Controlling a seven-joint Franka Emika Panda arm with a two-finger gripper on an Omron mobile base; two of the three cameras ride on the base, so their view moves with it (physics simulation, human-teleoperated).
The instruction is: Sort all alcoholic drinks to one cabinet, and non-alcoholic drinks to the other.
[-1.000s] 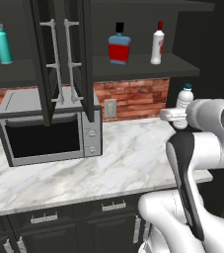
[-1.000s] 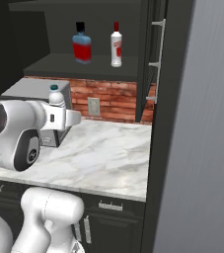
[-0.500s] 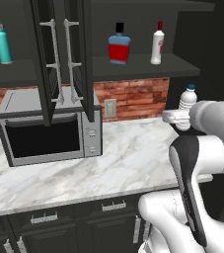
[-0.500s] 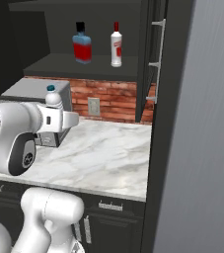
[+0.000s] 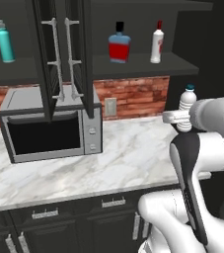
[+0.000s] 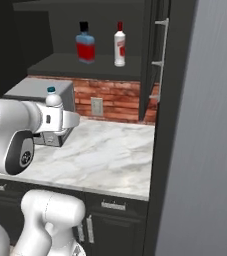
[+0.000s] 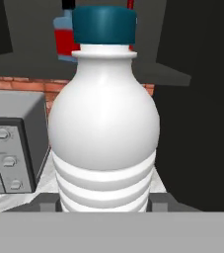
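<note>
Left base view: the gripper [image 5: 181, 118] is closed around the lower body of the water bottle [image 5: 186, 105], which stands upright in it, lifted clear of the marble counter [image 5: 113, 158]. Up and to the left of the tool, on the shelf of the open right cabinet [image 5: 128, 65], stand the squat blue bottle [image 5: 118, 44] and the slim white bottle [image 5: 156, 43]. Much farther left, past the two open doors, the teal bottle [image 5: 4, 42] sits alone on the left cabinet [image 5: 12, 79] shelf. The microwave [image 5: 52, 128] lies below and left of the tool.

Right base view: the water bottle's cap and shoulder [image 6: 53, 98] poke up behind the hand [image 6: 60, 120]. The blue and white bottles [image 6: 85, 42] [image 6: 119, 45] stand above and beyond it on the matte black shelf.

Hand view: the water bottle [image 7: 103, 133] stands directly ahead, a rounded pale body with moulded ribs low down and a dark teal cap [image 7: 103, 23]. The finger tips [image 7: 47, 202] press at the ribbed band on either side. It is probably light, thin-walled plastic, smooth and somewhat squeezable, so the ribs look like the best place to hold: stiffer, and less likely to slip than the shoulder. Kept upright, it should carry easily to the shelf with the teal bottle.
</note>
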